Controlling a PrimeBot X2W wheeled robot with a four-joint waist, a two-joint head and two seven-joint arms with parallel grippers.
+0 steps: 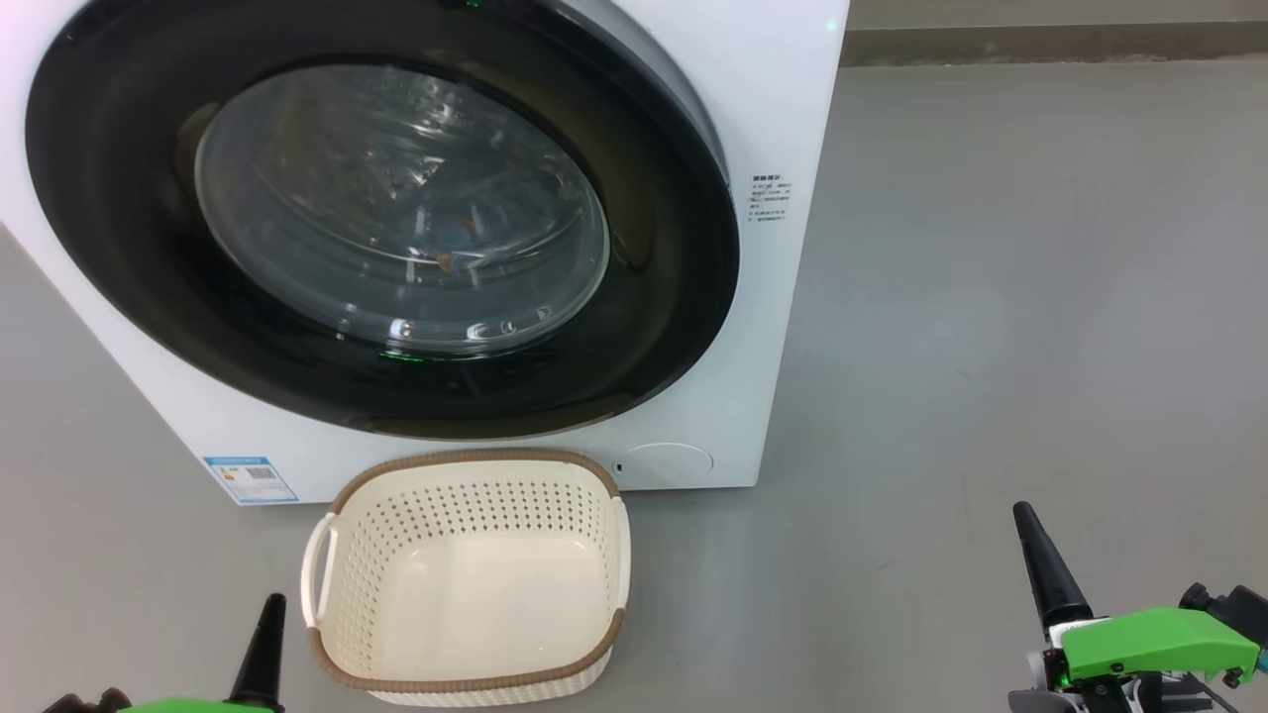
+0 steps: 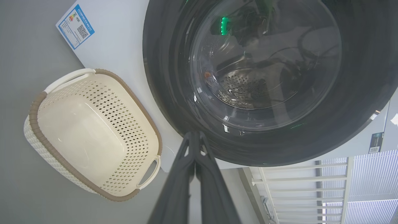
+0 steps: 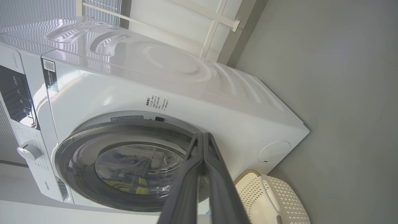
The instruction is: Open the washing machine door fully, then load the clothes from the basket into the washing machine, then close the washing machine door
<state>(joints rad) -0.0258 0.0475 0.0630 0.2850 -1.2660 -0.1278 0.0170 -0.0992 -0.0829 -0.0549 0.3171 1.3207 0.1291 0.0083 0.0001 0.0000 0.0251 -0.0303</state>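
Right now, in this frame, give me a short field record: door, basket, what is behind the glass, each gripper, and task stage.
washing machine door: looks shut, flush with the front of the washing machine
basket: empty, upright on the floor just in front of the machine
behind the glass: a few orange-brown specks, too unclear to name
left gripper: shut, holding nothing, clear of door and basket
right gripper: shut, holding nothing
task stage: basket empty and door shut, so likely finished

Smooth grey floor [image 1: 991,297] meets a darker skirting strip [image 1: 1050,45]; a white railing [image 2: 298,179] stands by ribbed panels [image 2: 373,174].
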